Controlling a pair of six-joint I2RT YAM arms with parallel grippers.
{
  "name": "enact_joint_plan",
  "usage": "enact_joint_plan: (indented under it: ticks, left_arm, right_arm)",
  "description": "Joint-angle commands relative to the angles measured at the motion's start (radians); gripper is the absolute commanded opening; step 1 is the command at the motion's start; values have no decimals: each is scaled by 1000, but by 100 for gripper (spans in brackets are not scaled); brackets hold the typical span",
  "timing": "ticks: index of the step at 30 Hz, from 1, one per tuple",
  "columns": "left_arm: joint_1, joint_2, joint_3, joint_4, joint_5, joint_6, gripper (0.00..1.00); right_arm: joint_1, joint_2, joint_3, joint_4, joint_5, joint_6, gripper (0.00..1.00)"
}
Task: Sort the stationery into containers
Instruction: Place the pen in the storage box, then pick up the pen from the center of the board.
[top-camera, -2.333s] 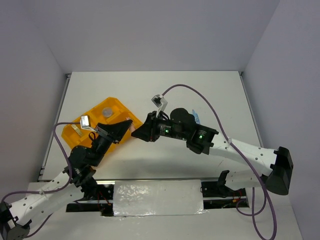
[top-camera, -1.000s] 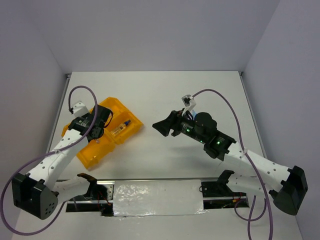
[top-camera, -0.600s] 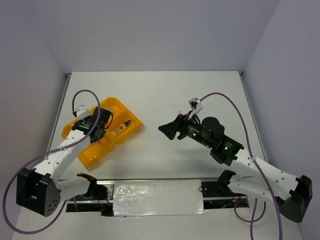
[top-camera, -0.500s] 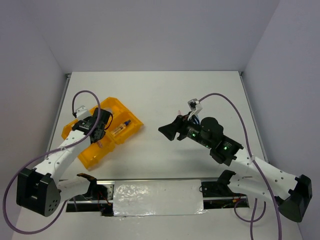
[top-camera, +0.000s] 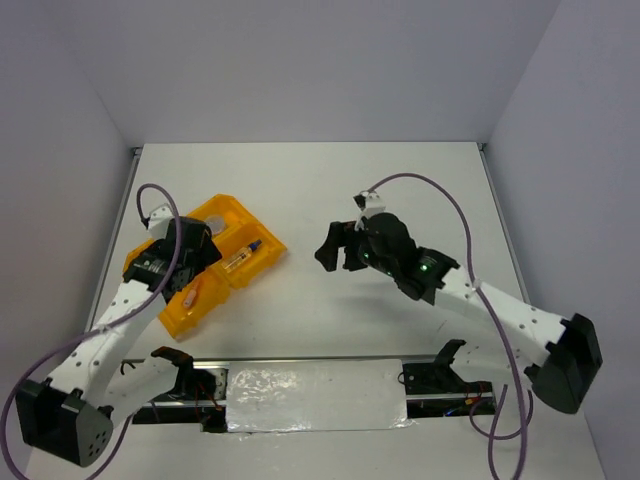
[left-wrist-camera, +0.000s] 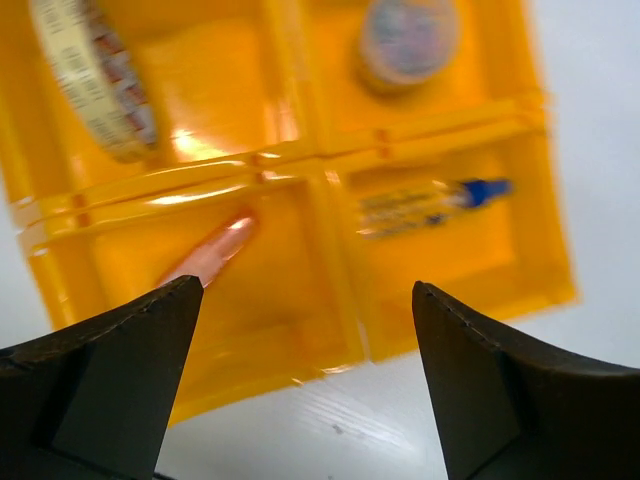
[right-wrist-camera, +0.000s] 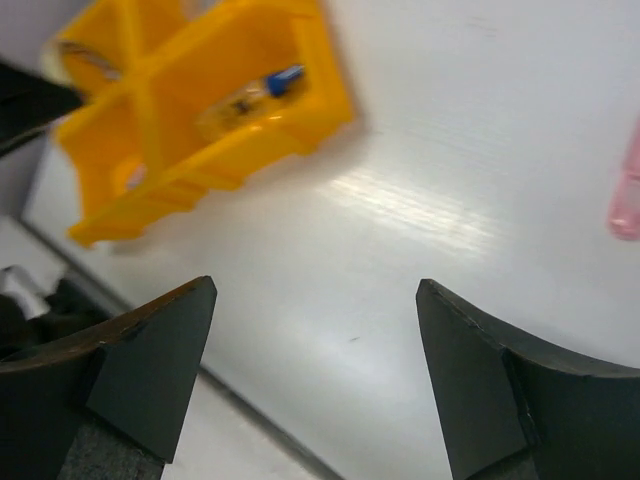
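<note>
White table (top-camera: 330, 180), yellow-orange tray (left-wrist-camera: 300, 175), clear tube (left-wrist-camera: 412, 207), its label blurred

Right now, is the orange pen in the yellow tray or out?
In. The orange pen lies in one tray compartment, walls all round, below the open left claw.

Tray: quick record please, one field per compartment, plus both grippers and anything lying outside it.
tray: yellow-orange, four compartments
tape ring: own compartment
jar: compartment beside tape ring's
orange pen: compartment below tape ring's, left wrist view
tube: blue cap, compartment below jar's
pink piece: on table, outside tray
left gripper: open, empty, above tray
right gripper: open, empty, above table
</note>
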Motion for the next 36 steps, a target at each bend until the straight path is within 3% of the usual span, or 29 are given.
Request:
enact_joint_plan:
  ticks: [1,7,12,15,24,29,36]
  left_arm:
    - [1,-103,53,129,248,237,99]
    - [-1,-212,151,42,411,406,99]
    - [-1,-336,92,57,342,429,100]
    - [-1,-367,70,101,411,446,99]
    - [-1,-312,64,106,454,457,99]
    - [-1,-316,62,109,457,458,99]
    - [-1,-326,59,111,459,455,99]
  right_arm:
    - [-43,193,143,-239,156,-64,89]
    - [-170,442,278,-279,163,-125,89]
    - [-253,602,376,-300,164,-171,85]
    - [-280,680,428,-317,169,-205,84]
    - [-345,811,432,-268,94,-248,77]
    - [-348,837,402,-231,48,-247,62]
    - [-346,866,382,-213,49,-247,26]
